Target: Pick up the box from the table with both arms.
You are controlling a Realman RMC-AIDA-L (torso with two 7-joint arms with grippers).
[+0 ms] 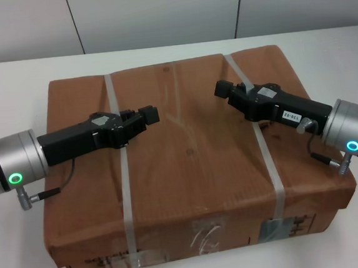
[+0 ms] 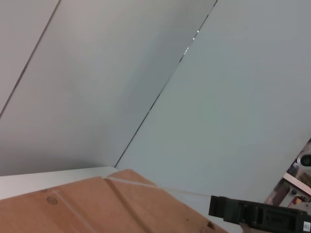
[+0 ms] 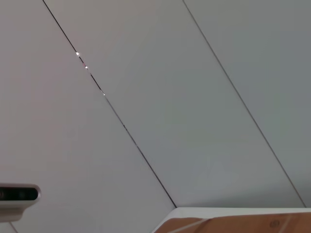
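Head view: box (image 1: 194, 164) sits flat on the table (image 1: 26, 248), nearer its front edge, labels and clear tape on the side facing the camera.
Straps: two whitish straps (image 1: 125, 195) run front to back over the box top, one toward each side.
Left gripper (image 1: 145, 117): over the box top on the robot's left, reaching inward across the left strap, black body near level; whether it touches the cardboard I cannot tell. Jaw opening: cannot tell from this angle (fingers read as one dark block); nothing seen in its hold.
Right gripper (image 1: 225, 90): over the box top on the robot's right, pointing inward and toward the far edge, lying across the right strap. Jaw opening: cannot tell; nothing seen in its hold.
Gap between grippers: well apart, bare cardboard between them.
Left wrist view: box top (image 2: 97, 204) low in frame, wall panels behind, right gripper (image 2: 218, 207) beyond it.
Right wrist view: a sliver of box (image 3: 233, 224) and table edge (image 3: 243, 210) under the wall.
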